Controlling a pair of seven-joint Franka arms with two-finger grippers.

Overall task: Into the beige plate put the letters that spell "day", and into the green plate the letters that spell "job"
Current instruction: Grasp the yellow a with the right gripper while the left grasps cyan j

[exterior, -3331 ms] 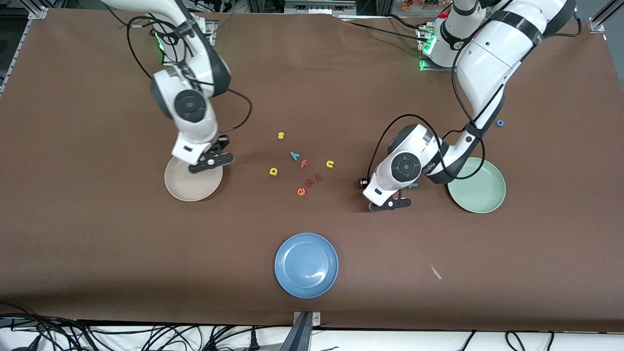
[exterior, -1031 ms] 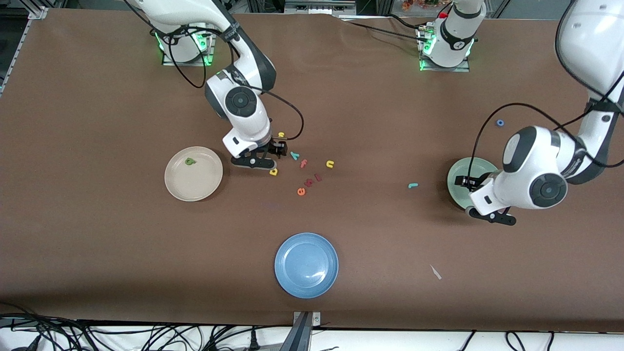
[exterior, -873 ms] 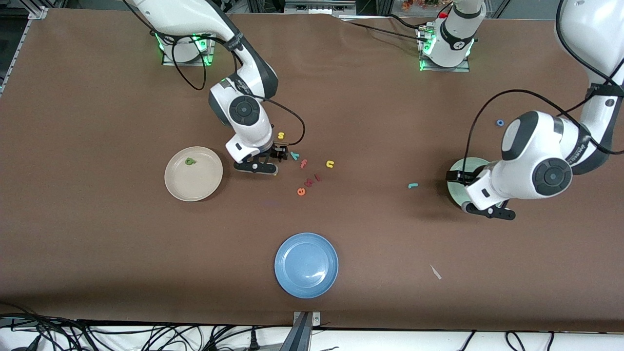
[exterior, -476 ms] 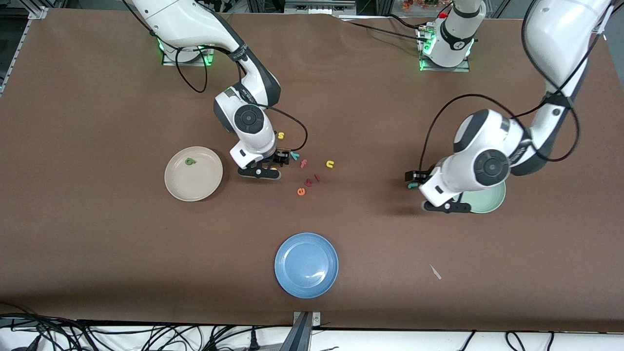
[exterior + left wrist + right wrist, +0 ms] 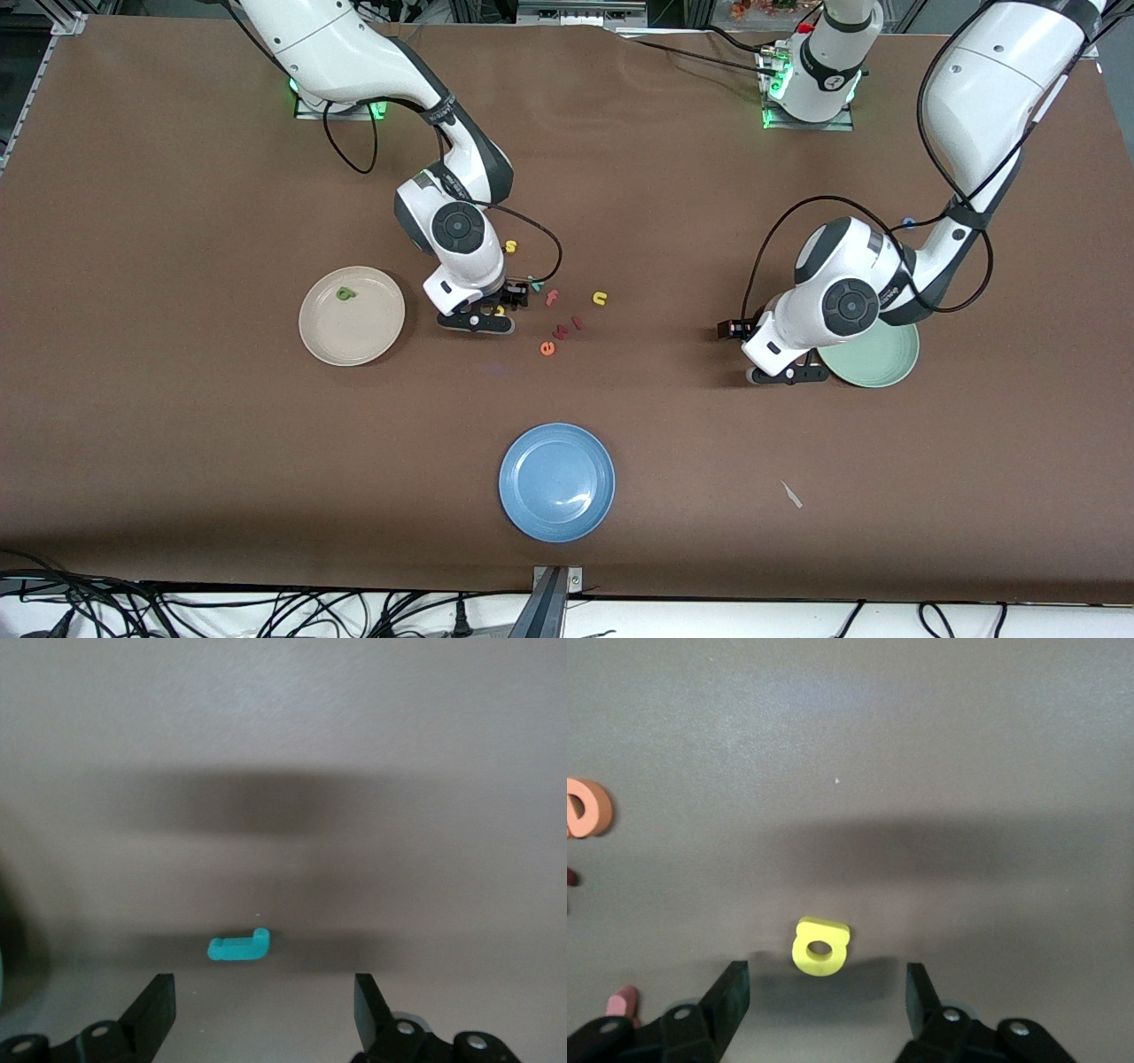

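Observation:
The beige plate [image 5: 372, 350] holds a dark green looped letter [image 5: 345, 293]. My right gripper [image 5: 478, 321] hangs open, low over the table beside that plate. A yellow looped letter [image 5: 820, 946] lies just ahead of its fingertips. The teal "y" [image 5: 535, 283] lies close by. My left gripper [image 5: 787, 374] is open beside the green plate [image 5: 877, 365], and the teal hooked "j" [image 5: 239, 946] lies just ahead of its fingers. In the front view the arm hides the "j". The blue "o" [image 5: 908, 223] peeks out by the left arm.
A yellow "s" [image 5: 510, 245], pink "f" [image 5: 551, 297], yellow "u" [image 5: 600, 299], orange "e" [image 5: 547, 348] and two dark red letters [image 5: 568, 328] are scattered mid-table. A blue plate [image 5: 556, 481] sits nearer the front camera. A pale scrap [image 5: 791, 494] lies beyond it toward the left arm's end.
The right gripper has left the dark green letter in the beige plate and moved over the yellow letter. The left gripper swung from over the green plate back to the teal "j".

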